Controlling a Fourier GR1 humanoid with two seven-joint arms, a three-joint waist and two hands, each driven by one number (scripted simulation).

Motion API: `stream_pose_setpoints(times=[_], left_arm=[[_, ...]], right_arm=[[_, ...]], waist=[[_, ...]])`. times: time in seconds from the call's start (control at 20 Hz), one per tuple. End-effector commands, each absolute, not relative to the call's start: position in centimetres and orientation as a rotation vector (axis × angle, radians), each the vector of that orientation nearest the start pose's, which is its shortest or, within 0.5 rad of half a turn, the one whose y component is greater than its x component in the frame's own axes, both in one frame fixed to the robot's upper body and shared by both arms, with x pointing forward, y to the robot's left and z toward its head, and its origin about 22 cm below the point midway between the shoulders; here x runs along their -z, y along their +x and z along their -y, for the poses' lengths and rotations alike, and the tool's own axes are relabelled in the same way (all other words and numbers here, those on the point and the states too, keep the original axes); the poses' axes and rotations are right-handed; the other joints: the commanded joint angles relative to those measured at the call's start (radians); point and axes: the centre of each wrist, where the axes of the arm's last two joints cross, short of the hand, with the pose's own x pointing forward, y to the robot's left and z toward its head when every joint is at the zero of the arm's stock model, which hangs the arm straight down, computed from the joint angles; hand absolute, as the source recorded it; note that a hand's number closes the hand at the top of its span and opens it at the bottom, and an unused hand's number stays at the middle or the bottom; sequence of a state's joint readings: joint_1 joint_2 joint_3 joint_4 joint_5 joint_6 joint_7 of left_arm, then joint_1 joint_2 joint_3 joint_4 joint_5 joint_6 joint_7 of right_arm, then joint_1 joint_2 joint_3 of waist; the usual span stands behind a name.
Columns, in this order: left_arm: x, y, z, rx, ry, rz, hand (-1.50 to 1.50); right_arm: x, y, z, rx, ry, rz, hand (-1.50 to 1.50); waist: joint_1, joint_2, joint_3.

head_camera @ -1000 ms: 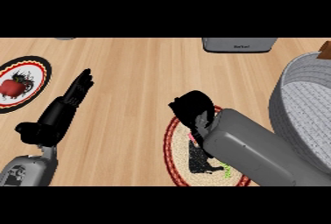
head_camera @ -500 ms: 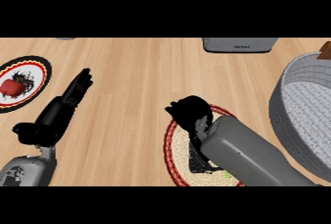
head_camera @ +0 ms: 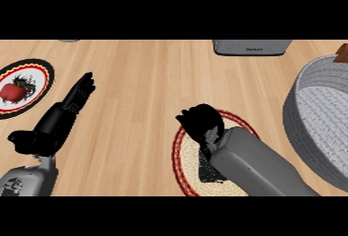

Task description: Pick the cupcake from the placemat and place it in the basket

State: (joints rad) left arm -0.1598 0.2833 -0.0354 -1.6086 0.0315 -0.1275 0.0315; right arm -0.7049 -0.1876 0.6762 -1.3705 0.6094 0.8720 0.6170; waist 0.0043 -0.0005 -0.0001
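Nearest the counter's front edge, right forearm [head_camera: 262, 168] comes in low and lies across the placemat [head_camera: 185, 156] — round, woven, red-ringed; right hand [head_camera: 202, 122] sits over the mat's far part, fingers curled down and bunched; can't tell what, if anything, is inside the curl; cupcake not visible as such — only a dark patch [head_camera: 207, 170] on the mat just beside the forearm, too hidden to call; left hand [head_camera: 65, 117] at the left side, well apart from the mat, fingers straight and pointing away from the robot, holding nothing, resting above bare wood; basket [head_camera: 299, 120] — grey, woven, big — at the right edge, near the mat but not touching it; brown corner of something [head_camera: 342, 51] shows over its far rim; plate [head_camera: 34, 73] with red-and-black rim at far left, a red item [head_camera: 12, 92] on it, just to the left of the left hand; grey appliance [head_camera: 252, 47] at the far edge, cut off by the view.
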Motion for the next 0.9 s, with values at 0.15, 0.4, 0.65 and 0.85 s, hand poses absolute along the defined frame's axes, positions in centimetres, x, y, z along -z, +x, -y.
stream_pose_setpoints(times=[0.15,0.4,0.65,0.85], left_arm=[[-5.3,27.6,-25.0,0.377,0.050,1.711,0.00],[-5.7,28.7,-27.3,0.375,0.042,1.683,0.00],[-6.1,27.2,-27.7,0.374,0.046,1.683,0.00],[-3.8,26.9,-26.1,0.369,0.060,1.697,0.00]], right_arm=[[-8.5,30.5,4.8,-2.024,-0.568,0.696,-1.50],[-6.1,29.5,5.6,-2.043,-0.591,0.698,-1.50],[-5.6,30.2,6.1,-2.041,-0.597,0.654,-1.50],[-3.7,29.6,7.8,-2.039,-0.636,0.637,-1.50]], waist=[[0.000,0.001,0.000],[-0.001,0.001,0.000],[0.001,0.000,0.000],[-0.001,0.000,0.000]])
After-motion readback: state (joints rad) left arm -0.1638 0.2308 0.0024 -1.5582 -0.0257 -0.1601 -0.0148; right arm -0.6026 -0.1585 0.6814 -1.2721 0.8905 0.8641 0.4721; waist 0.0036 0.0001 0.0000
